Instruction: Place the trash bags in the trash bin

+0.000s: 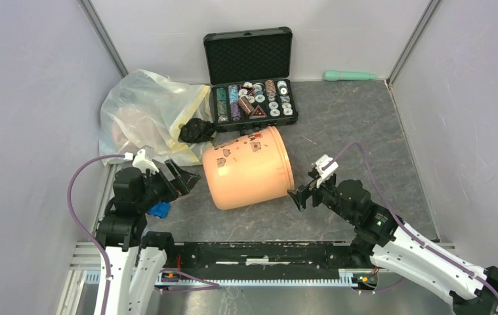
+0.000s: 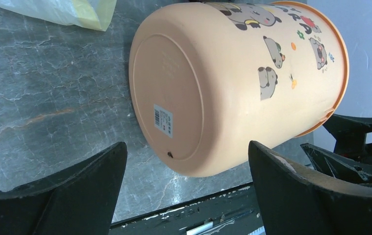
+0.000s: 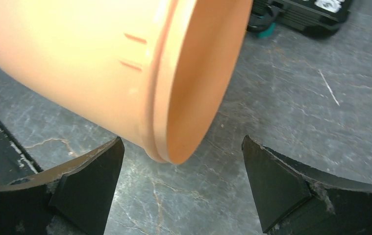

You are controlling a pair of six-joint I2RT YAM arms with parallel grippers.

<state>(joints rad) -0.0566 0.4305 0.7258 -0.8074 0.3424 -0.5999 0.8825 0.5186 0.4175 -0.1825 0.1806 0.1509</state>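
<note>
Peach-orange round plastic bucket (image 1: 249,169) lies tipped between my left end effector (image 1: 190,182) and right end effector (image 1: 300,190), both wide open and empty, so I'd right it by the rim, then fetch the crumpled glossy black plastic bag (image 1: 197,130) just beyond it.

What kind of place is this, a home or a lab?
Probably a robot lab test cell: plain grey walls box in the table, the left arm and right arm stand at its near edge, and the orange bucket lies on its side.

Open chip case (image 1: 248,56), translucent bag (image 1: 138,108)
</note>
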